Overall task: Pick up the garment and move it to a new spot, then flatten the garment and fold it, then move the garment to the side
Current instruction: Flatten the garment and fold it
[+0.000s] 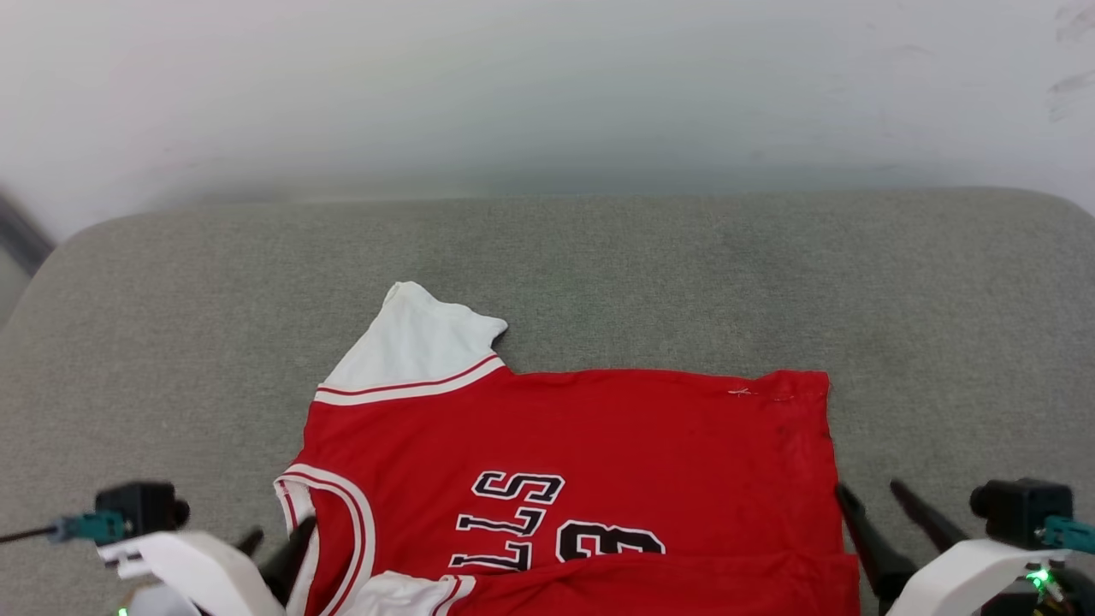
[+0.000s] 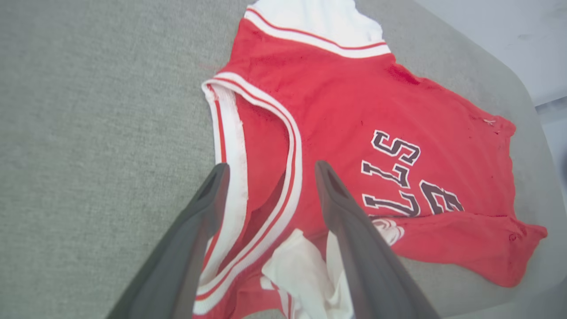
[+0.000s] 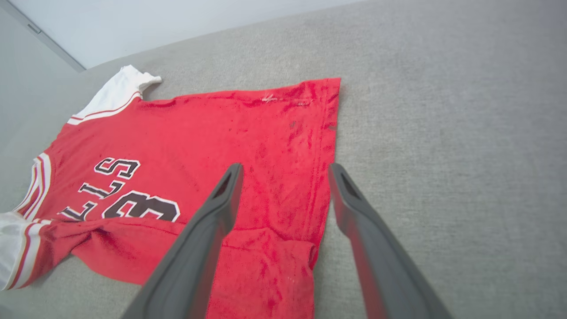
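Red garment lay spread sideways on the grey fabric-covered counter, near edge folded over the black print.
Striped collar toward robot's left, hem right; one white sleeve pointed away. Left end effector open by the collar, right end effector open at the hem, neither gripping.

The grey, cloth-covered counter has rounded far corners and ends at a pale wall. The garment lies on its near half, a red shirt spread flat with its striped collar toward the robot's left and its hem toward the right. The far white sleeve rests on the grey cloth. The shirt's near edge is folded over onto the black lettering.
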### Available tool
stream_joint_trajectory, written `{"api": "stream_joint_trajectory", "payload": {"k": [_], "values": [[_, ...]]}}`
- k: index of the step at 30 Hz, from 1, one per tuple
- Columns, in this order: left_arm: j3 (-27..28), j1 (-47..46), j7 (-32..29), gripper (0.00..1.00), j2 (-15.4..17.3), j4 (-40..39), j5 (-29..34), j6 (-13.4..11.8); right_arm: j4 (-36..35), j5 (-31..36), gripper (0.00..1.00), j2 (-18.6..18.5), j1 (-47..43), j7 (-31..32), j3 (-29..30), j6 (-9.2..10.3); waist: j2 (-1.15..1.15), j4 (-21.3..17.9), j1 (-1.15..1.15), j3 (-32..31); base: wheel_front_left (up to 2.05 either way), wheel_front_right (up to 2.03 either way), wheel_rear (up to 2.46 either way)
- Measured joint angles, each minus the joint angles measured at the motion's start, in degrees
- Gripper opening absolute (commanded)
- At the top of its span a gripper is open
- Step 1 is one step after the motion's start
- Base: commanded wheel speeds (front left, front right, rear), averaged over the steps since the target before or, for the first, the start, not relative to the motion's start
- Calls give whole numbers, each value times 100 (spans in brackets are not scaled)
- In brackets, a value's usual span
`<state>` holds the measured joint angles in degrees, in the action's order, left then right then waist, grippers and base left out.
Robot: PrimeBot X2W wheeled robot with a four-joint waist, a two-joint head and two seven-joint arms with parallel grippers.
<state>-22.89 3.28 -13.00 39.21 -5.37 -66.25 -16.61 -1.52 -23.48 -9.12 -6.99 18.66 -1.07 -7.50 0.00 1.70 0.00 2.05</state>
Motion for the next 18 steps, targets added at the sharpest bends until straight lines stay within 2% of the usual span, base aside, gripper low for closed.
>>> {"api": "stream_joint_trajectory", "payload": {"k": [5, 11, 14, 18], "values": [[83, -652, 676, 100, -26, -87, 739, -46, -300, 474, 100, 159, 261, -746, 158, 0, 0, -90, 0, 90, 0, 0, 0], [124, -1532, 1288, 100, -215, 34, 1374, -124, -677, 757, 100, 280, 627, -939, 151, 0, 0, -270, 0, 432, 0, 0, 0], [143, -2061, 1368, 100, -283, 213, 1502, -94, -859, 823, 100, 301, 854, -959, 112, 0, 0, -372, 0, 703, 0, 0, 0], [152, -2766, 1148, 100, -276, 613, 1499, 111, -1001, 840, 100, 305, 1166, -957, -18, 0, 0, -533, 1, 1120, 0, 0, 0]]}}
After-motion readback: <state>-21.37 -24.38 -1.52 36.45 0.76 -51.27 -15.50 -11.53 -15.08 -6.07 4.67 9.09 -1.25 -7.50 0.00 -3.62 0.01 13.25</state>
